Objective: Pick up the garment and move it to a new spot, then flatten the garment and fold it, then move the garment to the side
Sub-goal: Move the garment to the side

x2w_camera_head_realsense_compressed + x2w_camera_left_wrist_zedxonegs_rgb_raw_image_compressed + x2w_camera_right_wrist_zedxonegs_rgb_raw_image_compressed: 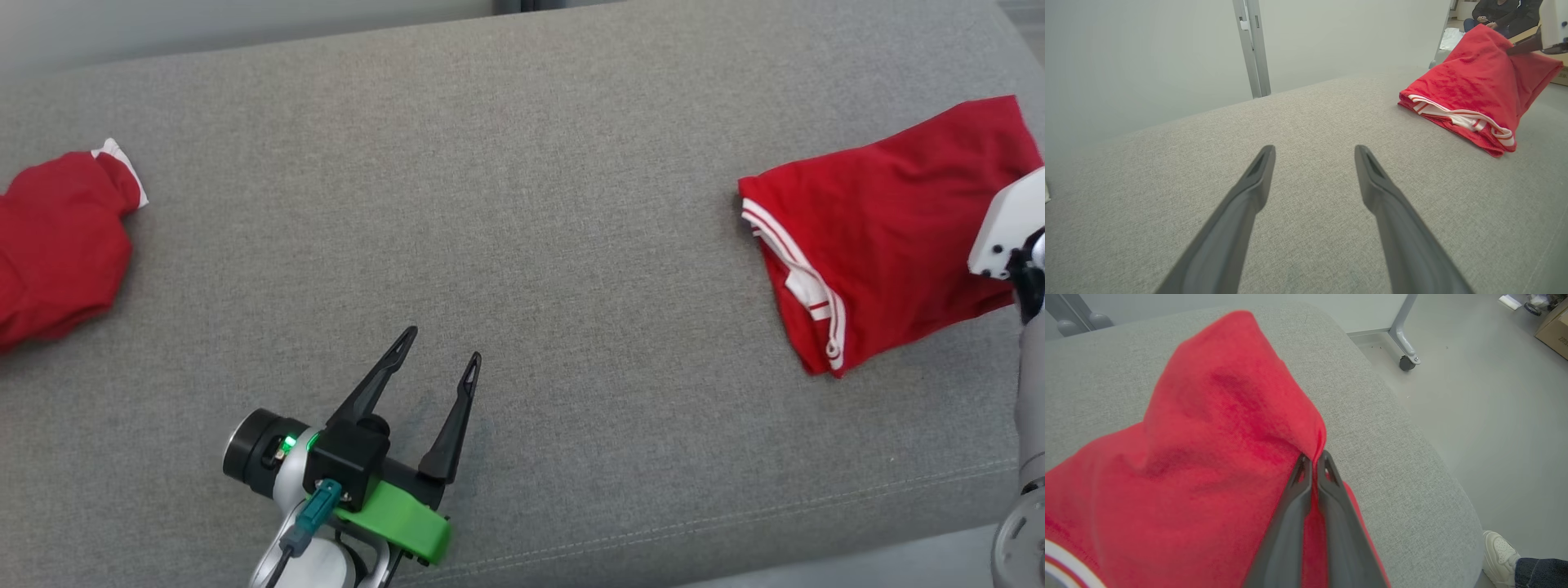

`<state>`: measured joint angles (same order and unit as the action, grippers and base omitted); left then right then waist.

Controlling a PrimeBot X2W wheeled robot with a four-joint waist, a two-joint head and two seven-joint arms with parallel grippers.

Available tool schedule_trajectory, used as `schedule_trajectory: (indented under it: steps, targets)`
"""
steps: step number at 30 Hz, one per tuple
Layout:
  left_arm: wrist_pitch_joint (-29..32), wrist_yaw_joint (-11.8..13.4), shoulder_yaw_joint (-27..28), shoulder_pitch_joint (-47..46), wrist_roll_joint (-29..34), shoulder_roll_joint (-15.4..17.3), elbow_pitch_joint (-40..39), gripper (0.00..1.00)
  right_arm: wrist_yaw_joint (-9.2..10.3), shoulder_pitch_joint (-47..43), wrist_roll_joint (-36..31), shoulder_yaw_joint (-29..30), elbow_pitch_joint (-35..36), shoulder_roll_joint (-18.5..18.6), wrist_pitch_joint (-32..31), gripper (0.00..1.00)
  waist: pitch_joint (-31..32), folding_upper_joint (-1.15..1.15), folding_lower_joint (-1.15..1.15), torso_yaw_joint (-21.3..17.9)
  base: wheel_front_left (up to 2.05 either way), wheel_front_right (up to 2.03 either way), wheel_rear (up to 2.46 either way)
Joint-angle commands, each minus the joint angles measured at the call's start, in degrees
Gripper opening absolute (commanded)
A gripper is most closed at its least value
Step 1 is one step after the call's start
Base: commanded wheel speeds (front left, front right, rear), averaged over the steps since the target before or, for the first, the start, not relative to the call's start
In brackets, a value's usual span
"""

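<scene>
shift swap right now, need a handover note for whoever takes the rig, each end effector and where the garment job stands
Left end effector: open, empty, over the grey cushion near its front edge.
Right end effector: shut on the folded red shirt, pinching its right edge and tenting it up.
Shirt: at the cushion's right end, mostly resting on it. A second red garment lies bunched at the left end.
Done: fold, it seems. Left: settle the shirt aside and release.
</scene>
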<state>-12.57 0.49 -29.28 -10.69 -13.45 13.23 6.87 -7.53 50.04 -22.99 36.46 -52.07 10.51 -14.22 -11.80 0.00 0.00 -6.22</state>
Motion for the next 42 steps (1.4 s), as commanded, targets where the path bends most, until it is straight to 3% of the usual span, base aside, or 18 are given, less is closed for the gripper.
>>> schedule_trajectory:
  steps: [1,7,12,13,14,20,26,34,42]
  targets:
    - [0.4,-0.4,-0.3,-1.2,0.6,0.4,-1.1,1.00,0.09,1.1,-0.9,0.9,0.3,1.2,0.8,0.00,-2.9,0.00,0.00,0.2,0.00,0.00,0.00]
    - [2.3,-0.9,-1.9,-2.1,1.8,1.7,-5.7,1.00,0.09,2.3,-3.5,5.6,1.0,5.7,5.6,0.00,-6.0,0.00,0.00,2.1,0.00,0.00,0.00]
    - [3.2,-0.8,-2.5,-2.3,2.4,2.4,-8.2,1.00,0.08,2.4,-7.4,9.5,2.4,6.9,8.9,0.00,-7.8,0.00,0.00,3.0,0.00,0.00,0.00]
    - [3.4,-0.7,-2.6,-2.3,2.5,2.6,-8.6,1.00,0.08,2.2,-8.4,10.3,2.3,6.9,8.9,0.15,-8.2,0.00,0.00,3.2,0.00,0.00,0.00]
    - [3.6,-0.6,-2.7,-2.3,2.6,2.7,-8.9,1.00,0.08,2.0,-9.0,11.0,2.1,6.8,9.1,1.00,-8.3,0.00,0.00,3.3,0.00,0.00,0.00]
    - [3.3,-0.4,-2.9,-2.7,2.1,2.3,-8.8,1.00,0.08,0.6,-12.5,14.1,1.7,5.3,12.2,1.00,-7.7,0.00,0.00,4.0,0.00,0.00,0.00]
    - [2.2,0.2,-2.5,-2.3,1.2,1.6,-7.1,1.00,0.08,-0.6,-13.7,13.5,1.0,3.9,16.9,1.00,-4.7,0.00,0.00,4.8,0.00,0.00,0.00]
    - [0.8,3.7,0.3,0.3,-0.9,0.7,-2.5,1.00,0.08,-3.0,-9.6,11.6,-3.8,3.3,27.1,1.00,2.8,0.00,0.00,6.4,0.00,0.00,0.00]
    - [-0.8,8.7,6.2,4.2,-4.6,0.1,1.2,1.00,0.08,-9.4,-1.5,3.6,0.0,-3.6,29.4,1.00,11.8,0.00,0.00,7.4,0.00,0.00,0.00]
